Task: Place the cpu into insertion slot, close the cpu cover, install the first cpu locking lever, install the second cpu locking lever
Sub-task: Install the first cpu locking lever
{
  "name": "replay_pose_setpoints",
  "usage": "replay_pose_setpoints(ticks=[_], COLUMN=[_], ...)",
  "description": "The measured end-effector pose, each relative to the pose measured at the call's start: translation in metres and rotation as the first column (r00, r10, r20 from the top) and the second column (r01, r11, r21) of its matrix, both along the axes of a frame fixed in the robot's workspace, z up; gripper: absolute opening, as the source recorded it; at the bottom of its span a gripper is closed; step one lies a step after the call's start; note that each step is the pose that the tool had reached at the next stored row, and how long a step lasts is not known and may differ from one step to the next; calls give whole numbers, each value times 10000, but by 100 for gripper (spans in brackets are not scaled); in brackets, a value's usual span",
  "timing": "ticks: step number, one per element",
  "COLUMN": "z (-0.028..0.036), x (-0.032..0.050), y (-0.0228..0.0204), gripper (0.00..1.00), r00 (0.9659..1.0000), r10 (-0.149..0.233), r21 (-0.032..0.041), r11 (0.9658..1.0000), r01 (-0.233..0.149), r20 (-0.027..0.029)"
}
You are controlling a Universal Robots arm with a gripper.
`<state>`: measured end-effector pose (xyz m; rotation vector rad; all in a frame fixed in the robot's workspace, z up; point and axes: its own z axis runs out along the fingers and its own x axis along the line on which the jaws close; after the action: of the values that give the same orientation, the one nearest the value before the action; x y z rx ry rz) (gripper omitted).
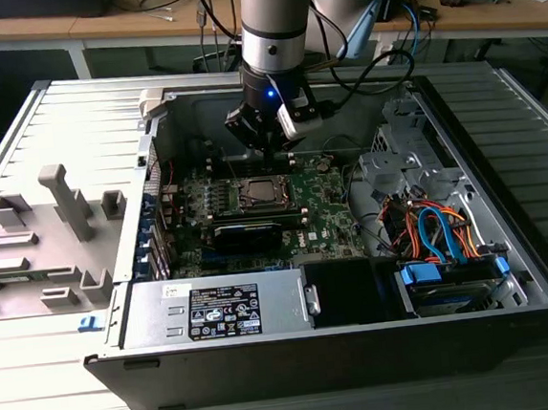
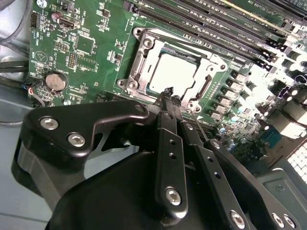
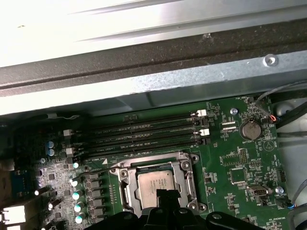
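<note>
Cpu (image 2: 173,72) lies flat, face up, inside insertion slot (image 2: 144,64).

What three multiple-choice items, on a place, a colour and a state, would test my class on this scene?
1. Where is the cpu? A in the insertion slot; B on the side panel; C among the cables.
2. The circuit board is: A blue; B green; C red.
3. The cpu cover is: A raised upright; B removed; C lying flat over the cpu.
Answers: A, its pale face sits inside the socket rim; B, green shows in both wrist views; C, the frame lies flat around it.
</note>
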<state>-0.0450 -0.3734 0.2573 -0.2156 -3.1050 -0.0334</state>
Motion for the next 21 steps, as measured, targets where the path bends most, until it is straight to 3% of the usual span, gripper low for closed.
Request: replay_pose_setpoints(ticks=[21], z=[0], x=[0], y=[0], gripper=[11], r00=[9968], r10=[798], r21=[1], r11=[9968], r01=[-798], r20=[-1])
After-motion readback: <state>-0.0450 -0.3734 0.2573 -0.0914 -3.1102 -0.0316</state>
